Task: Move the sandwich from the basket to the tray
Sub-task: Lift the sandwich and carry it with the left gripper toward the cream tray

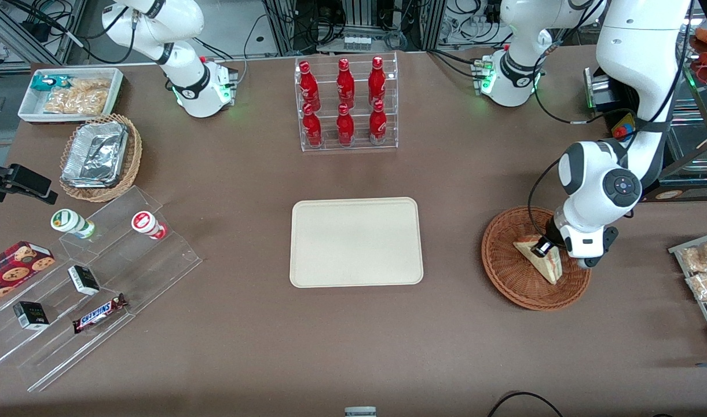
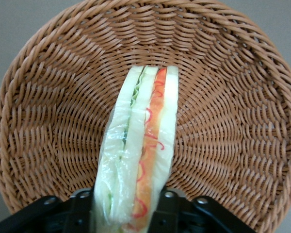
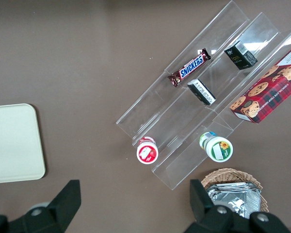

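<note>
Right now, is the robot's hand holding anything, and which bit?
It looks so: the gripper, down in the basket, seems closed on the sandwich at one end of the wedge.

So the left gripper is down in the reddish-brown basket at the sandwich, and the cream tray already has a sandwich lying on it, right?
Not quite. The gripper is indeed down in the basket at the sandwich, but the tray holds nothing: the front view shows its cream surface bare. The only sandwich in view is in the basket, as the left wrist view also shows.
</note>
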